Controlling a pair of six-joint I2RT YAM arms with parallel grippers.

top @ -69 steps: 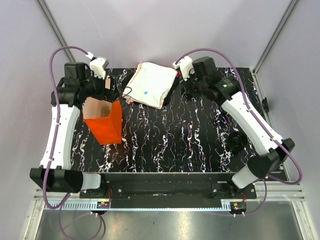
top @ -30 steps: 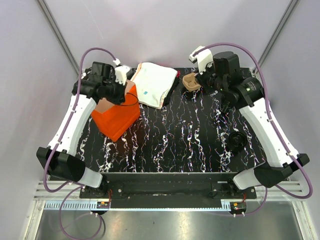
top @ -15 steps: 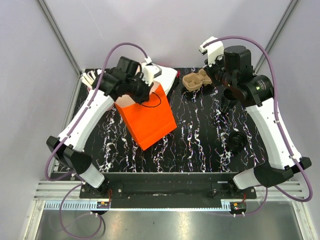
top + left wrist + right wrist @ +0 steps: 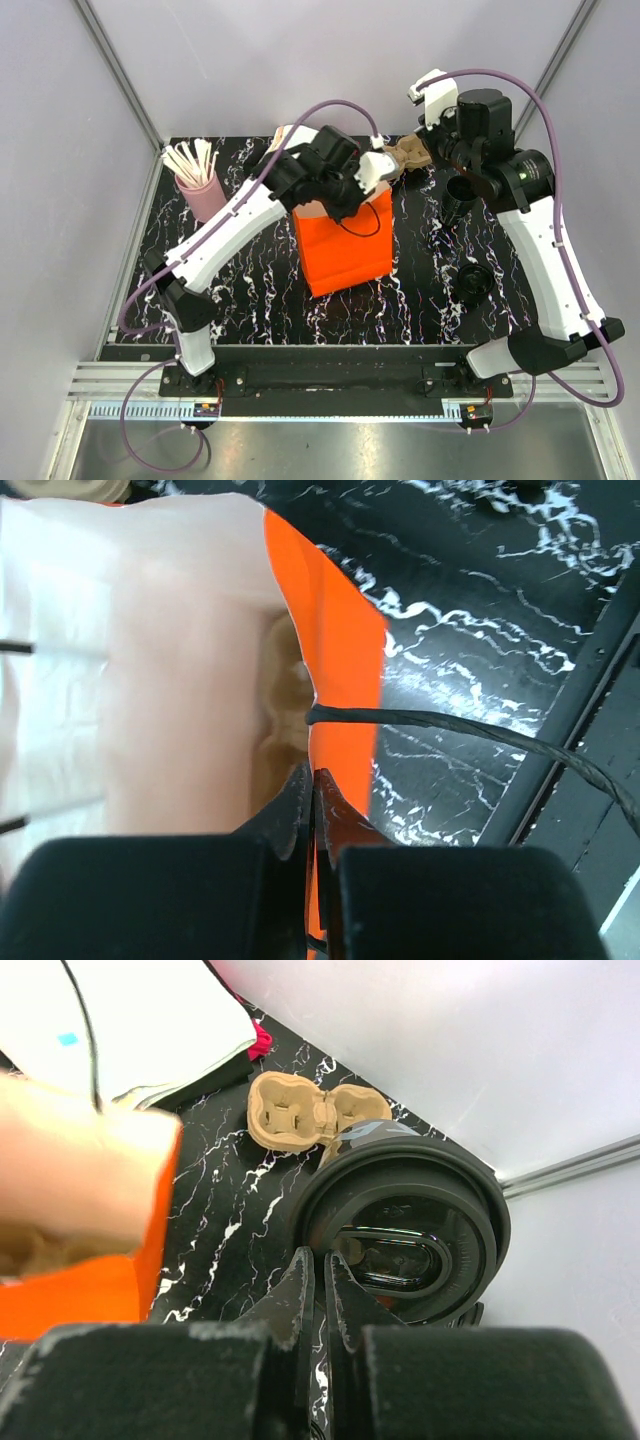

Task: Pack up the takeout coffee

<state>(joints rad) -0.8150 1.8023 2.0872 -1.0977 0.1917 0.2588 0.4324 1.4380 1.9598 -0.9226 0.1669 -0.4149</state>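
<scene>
Left gripper [image 4: 313, 773] pinches the orange bag [image 4: 345, 255] by its rim; right gripper [image 4: 320, 1256] is shut and empty above the apparently lidded black cup [image 4: 400, 1173]. Pink cup [image 4: 201, 198] holds stirrers [image 4: 186, 158].

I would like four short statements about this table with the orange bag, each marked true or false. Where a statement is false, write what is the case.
1. The left gripper is shut on the rim of the orange bag. True.
2. The takeout coffee stands inside the orange bag. False: it stands on the table outside the bag, to the bag's right.
3. The pink cup of stirrers stands upright near the table's far left corner. True.
4. The cardboard tray lies in the bag. False: it lies on the table at the far edge, behind the bag.
</scene>
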